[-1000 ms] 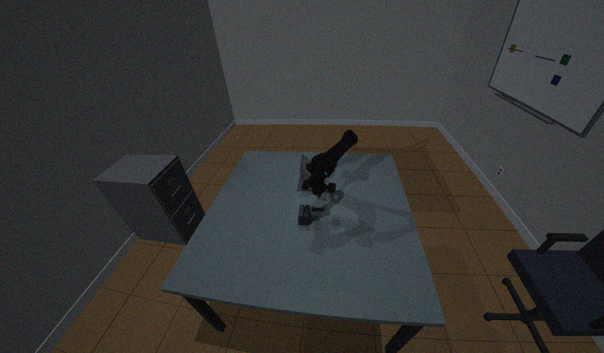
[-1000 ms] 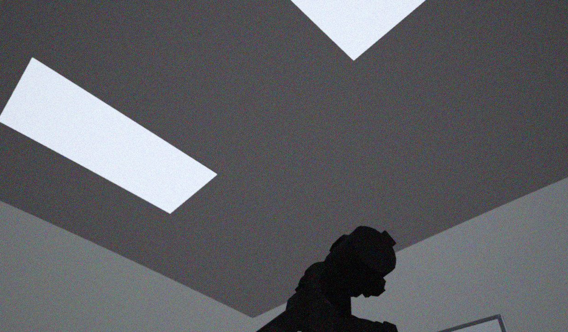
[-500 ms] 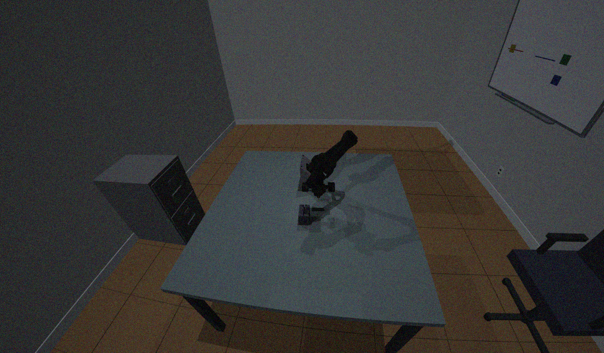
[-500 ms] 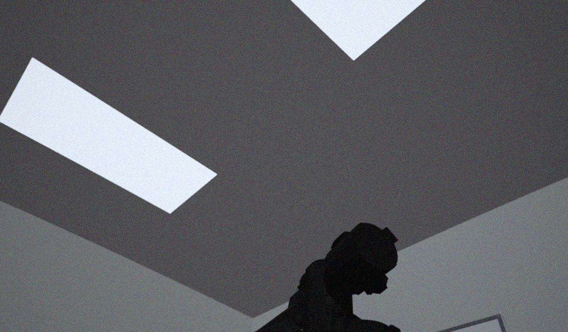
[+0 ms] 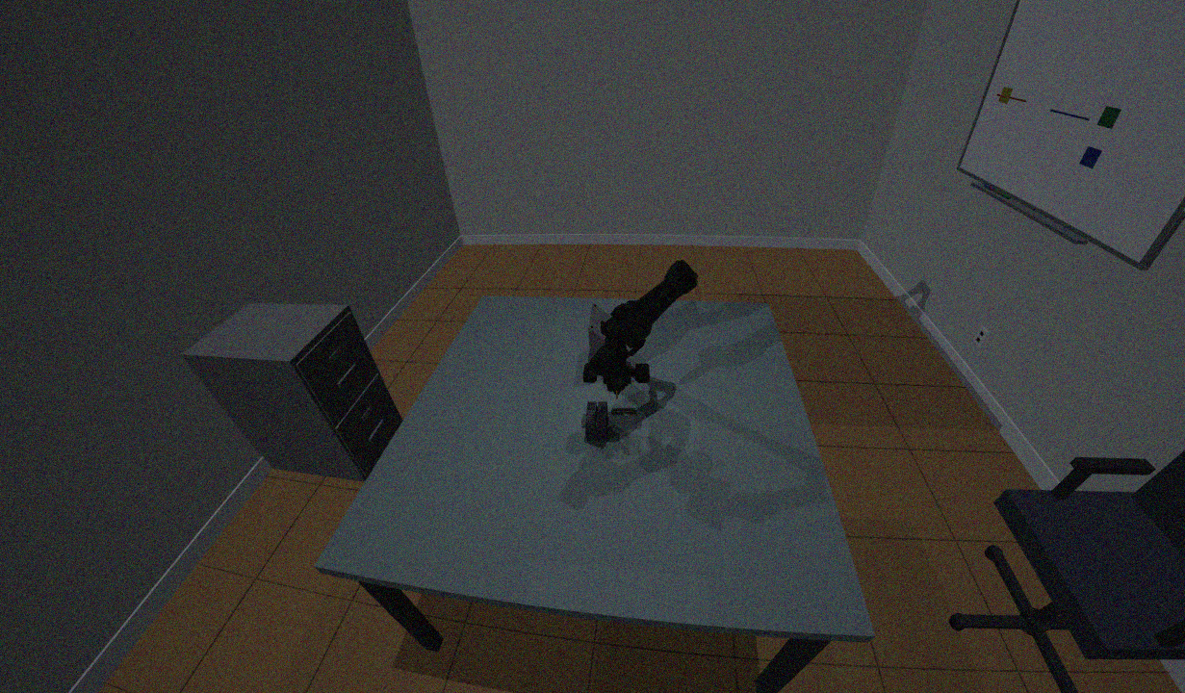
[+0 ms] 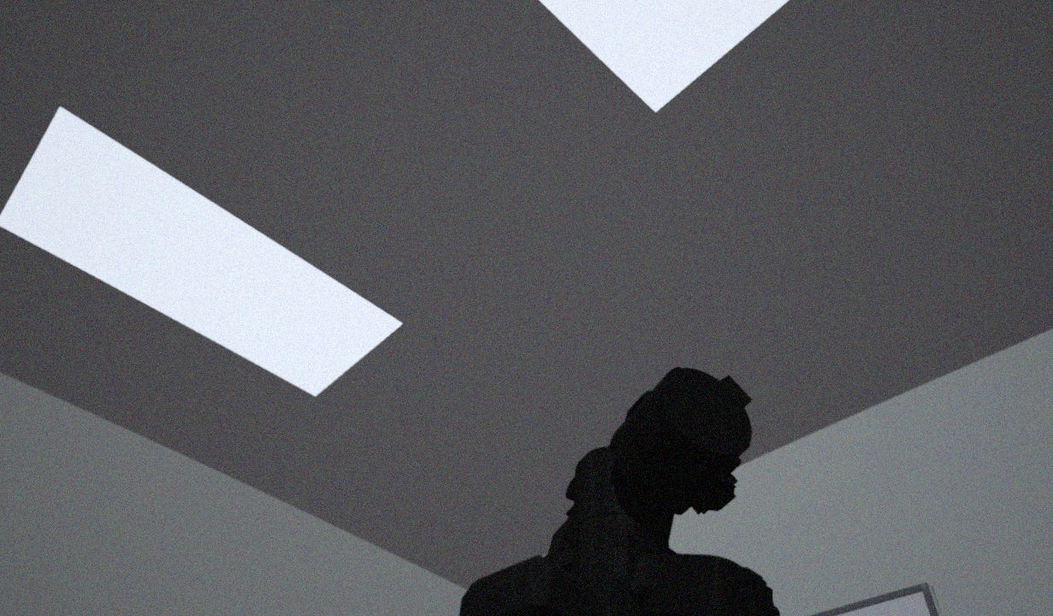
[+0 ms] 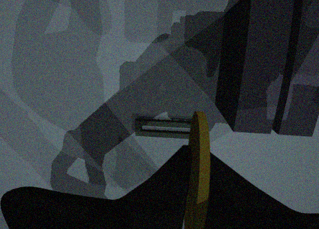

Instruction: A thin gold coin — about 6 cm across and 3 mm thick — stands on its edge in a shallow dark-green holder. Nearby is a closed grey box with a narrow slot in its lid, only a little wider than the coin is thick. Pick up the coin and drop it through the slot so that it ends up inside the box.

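My gripper (image 7: 198,152) (image 5: 616,389) is shut on the gold coin (image 7: 199,169), which stands edge-on between the dark fingertips and sticks out beyond them in the wrist view. The dark-green holder (image 7: 163,135) (image 5: 624,411) lies below, just left of the coin in the wrist view, and is empty. The grey box (image 7: 259,63) (image 5: 595,423) is at the upper right of the wrist view; its dark slot (image 7: 288,73) runs nearly the same way as the coin's edge, a little tilted. The coin is off to the side of the slot. The exterior view shows only the arm's dark outline.
The box and holder stand close together on the pale table (image 5: 527,517). A pale upright panel (image 5: 594,327) stands behind the arm, partly hidden by it. Large arm shadows cross the table around the box and holder. A drawer cabinet (image 5: 269,345) and a chair (image 5: 1095,551) stand off the table.
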